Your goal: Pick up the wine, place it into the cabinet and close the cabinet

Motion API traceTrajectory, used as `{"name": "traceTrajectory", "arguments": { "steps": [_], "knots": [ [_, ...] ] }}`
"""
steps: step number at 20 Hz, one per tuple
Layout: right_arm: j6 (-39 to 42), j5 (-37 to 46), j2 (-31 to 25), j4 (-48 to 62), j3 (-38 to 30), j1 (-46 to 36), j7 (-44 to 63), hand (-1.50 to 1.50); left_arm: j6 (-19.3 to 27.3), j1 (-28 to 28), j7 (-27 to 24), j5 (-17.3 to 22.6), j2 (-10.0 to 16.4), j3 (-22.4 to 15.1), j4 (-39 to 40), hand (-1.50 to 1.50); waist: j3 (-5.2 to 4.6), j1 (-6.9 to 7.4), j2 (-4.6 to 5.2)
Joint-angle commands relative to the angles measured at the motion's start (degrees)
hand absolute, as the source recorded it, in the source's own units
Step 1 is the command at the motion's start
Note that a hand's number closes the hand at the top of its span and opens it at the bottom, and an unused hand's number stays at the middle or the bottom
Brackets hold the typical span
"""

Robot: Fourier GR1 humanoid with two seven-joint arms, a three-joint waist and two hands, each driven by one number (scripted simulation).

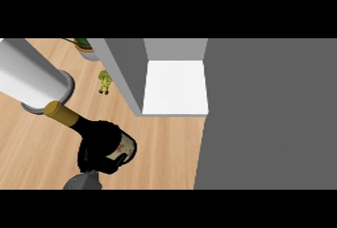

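Note:
A dark wine bottle [105, 133] with a gold-capped neck and a pale label is tilted, its neck pointing up-left. My left hand [92, 158] is curled round the bottle's lower body, and its grey forearm comes in from the lower edge. The bottle hangs over the wooden counter [39, 147], left of the cabinet. The cabinet [125, 75] stands open, showing its white inner shelf [174, 87], with a wide dark grey panel [270, 116] on its right. My right hand does not show.
A large white cylinder with a grey rim [36, 82] reaches in from the upper left, right beside the bottle's neck. A small green-yellow object [104, 81] and a potted plant [84, 48] sit at the back, left of the cabinet wall.

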Motion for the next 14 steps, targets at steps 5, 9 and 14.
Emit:
{"name": "traceTrajectory", "arguments": {
  "steps": [5,9,14],
  "knots": [
    [2.7,-4.2,-0.2,1.2,-2.5,1.8,-4.2,-1.50,14.0,5.2,8.3,5.8,-0.4,-16.3,-17.5,1.50,0.00,-0.08,0.13],
    [1.8,-5.4,-0.5,-1.2,-3.1,0.7,-0.8,-1.50,21.9,6.1,4.2,8.8,-0.4,-25.4,-18.6,1.50,-0.03,-0.37,0.17],
    [3.7,-9.1,-2.1,0.1,-7.2,0.6,-1.5,-1.50,31.5,0.9,3.5,16.2,-0.4,-31.7,-15.5,1.50,-0.03,-0.69,0.24]
  ]
}}
